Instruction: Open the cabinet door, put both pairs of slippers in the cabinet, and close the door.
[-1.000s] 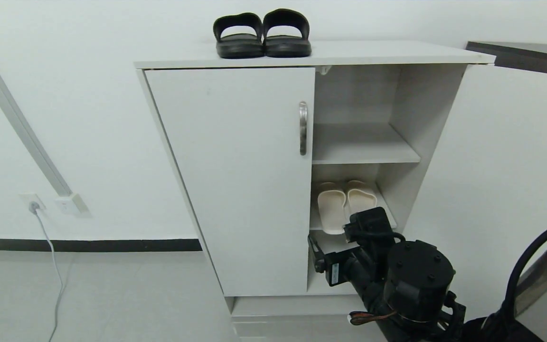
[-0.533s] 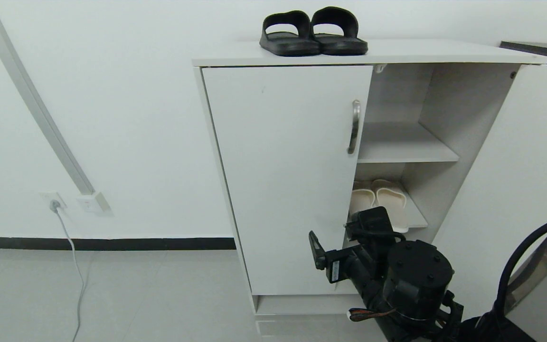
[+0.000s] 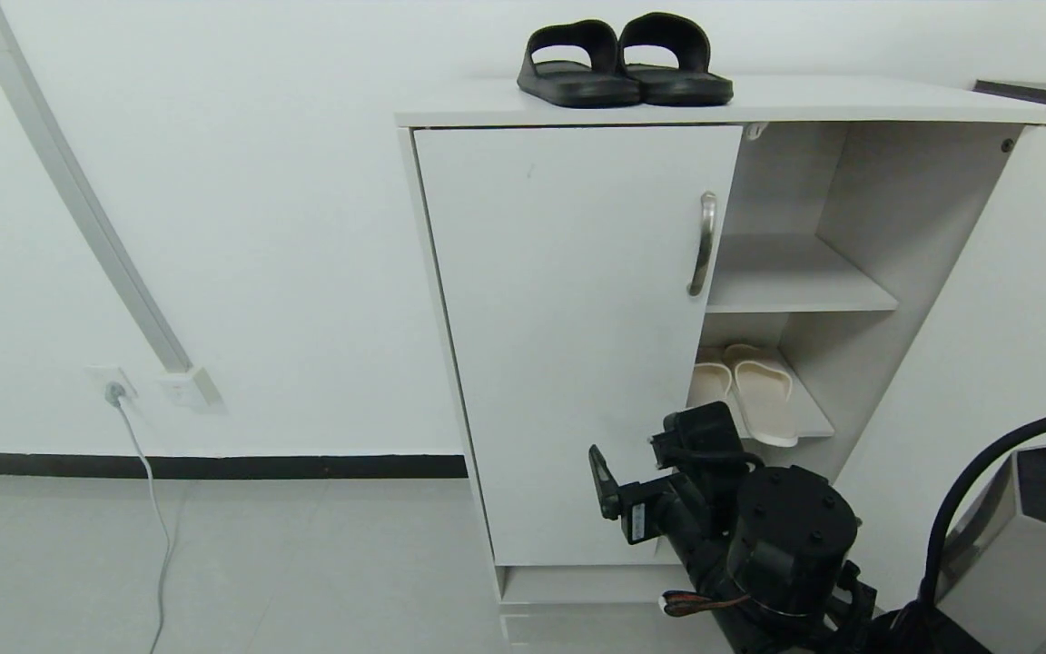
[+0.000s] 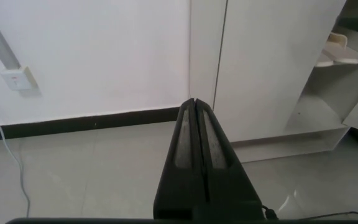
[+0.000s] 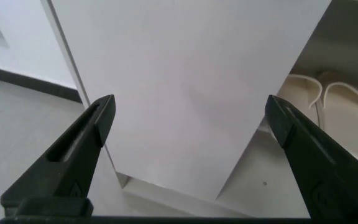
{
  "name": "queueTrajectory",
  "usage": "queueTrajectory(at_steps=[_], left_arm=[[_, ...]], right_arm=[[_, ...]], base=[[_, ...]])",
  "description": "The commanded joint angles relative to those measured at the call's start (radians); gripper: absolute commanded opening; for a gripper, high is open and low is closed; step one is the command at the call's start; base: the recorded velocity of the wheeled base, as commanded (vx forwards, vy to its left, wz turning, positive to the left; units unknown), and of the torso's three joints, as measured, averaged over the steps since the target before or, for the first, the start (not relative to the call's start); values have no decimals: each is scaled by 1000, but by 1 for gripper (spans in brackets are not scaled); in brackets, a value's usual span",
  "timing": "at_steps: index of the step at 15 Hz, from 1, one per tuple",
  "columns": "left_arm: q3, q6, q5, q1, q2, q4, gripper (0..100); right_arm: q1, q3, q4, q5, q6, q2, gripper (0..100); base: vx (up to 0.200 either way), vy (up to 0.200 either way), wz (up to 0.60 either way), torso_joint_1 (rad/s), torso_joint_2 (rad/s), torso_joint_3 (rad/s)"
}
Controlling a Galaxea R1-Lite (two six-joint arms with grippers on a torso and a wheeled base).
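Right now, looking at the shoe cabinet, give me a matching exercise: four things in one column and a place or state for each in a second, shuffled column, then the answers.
Column one:
1. black slippers
2. cream slippers
3. left end effector
4. right end effector

Column two:
A. open
B. on top of the cabinet
C. shut
D. on a shelf inside the cabinet

Pairs: 1-B, 2-D, 3-C, 4-A.
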State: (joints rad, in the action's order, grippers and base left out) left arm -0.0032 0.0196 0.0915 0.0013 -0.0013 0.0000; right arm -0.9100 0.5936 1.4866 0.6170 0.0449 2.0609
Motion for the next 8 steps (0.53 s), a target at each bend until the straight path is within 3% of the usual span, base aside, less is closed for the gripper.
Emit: queueTrajectory(at_steps=[1, 8], left_arm=[[0, 0, 1, 0, 1, 0, 0], [0, 0, 1, 0, 1, 0, 0]], right_arm=[[5, 6, 3, 1, 4, 19, 100], [19, 17, 4, 4, 13, 28, 100]], base=[[0, 0, 0, 0, 0, 0], [0, 0, 0, 0, -7, -11]])
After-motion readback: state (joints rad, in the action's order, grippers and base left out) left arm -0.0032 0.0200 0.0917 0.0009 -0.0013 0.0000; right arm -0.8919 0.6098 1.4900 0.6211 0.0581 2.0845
